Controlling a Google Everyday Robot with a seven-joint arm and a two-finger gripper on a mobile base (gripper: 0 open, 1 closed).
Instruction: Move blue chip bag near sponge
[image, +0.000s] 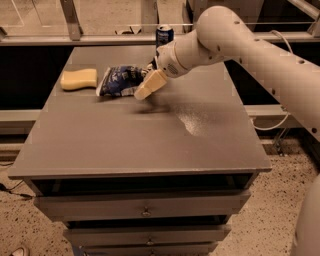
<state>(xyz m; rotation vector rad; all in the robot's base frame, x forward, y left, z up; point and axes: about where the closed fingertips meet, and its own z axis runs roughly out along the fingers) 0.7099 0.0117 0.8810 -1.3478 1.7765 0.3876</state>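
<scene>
The blue chip bag (119, 81), dark navy foil with white lettering, lies on the grey table (150, 140) at the back left. Its left end is close to the pale yellow sponge (79, 79), with a small gap between them. My gripper (148, 85) is at the bag's right end, a little above the table, and casts a shadow just in front of it. I cannot tell whether it still touches the bag. The white arm (235, 40) reaches in from the right.
An upright blue soda can (164, 35) stands at the table's back edge, right behind the gripper's wrist. A metal rail (75, 37) runs behind the table. Drawers (145, 207) sit under the table top.
</scene>
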